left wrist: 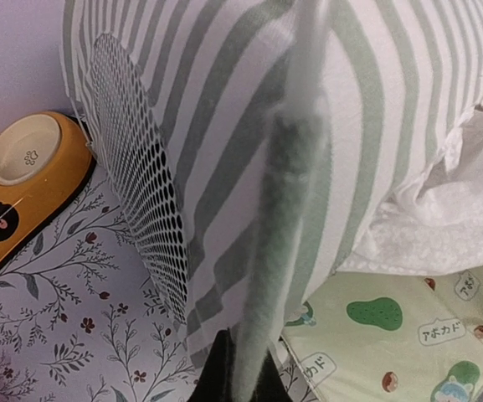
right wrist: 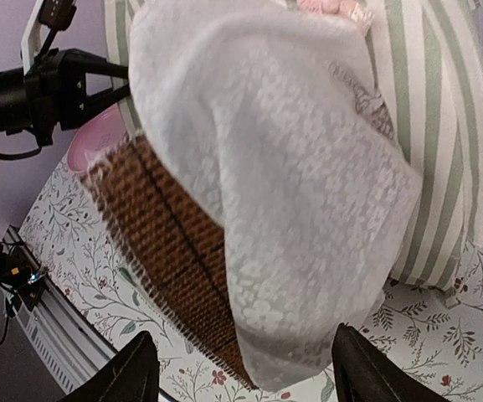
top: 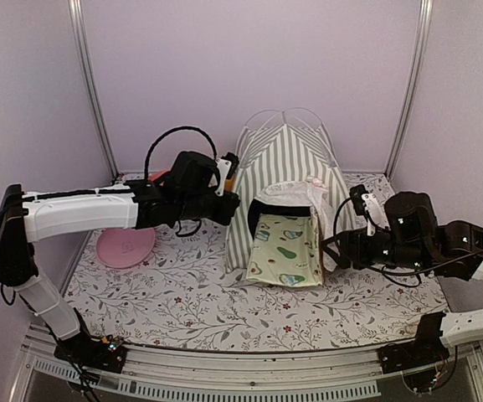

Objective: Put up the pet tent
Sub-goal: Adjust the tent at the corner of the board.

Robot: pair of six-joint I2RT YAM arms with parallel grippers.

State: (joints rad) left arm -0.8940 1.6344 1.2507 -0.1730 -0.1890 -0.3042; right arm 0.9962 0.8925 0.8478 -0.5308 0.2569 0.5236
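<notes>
The pet tent [top: 283, 172] stands at the back middle of the table, striped green and white, with thin white poles crossing above its top. My left gripper [top: 228, 205] is at its left front edge, shut on a green fabric seam [left wrist: 274, 276] beside the round mesh window [left wrist: 136, 193]. My right gripper [top: 341, 243] is at the tent's right front and open. The white lace curtain [right wrist: 283, 193] hangs between its fingertips [right wrist: 132, 373] without touching them. A brown woven sheet [right wrist: 166, 251] shows behind the lace.
A pale avocado-print mat [top: 287, 249] slopes out of the tent door. A pink dish [top: 125, 247] lies on the floral cloth at the left. An orange pet bowl [left wrist: 23, 180] sits left of the tent. Walls close in the back and both sides.
</notes>
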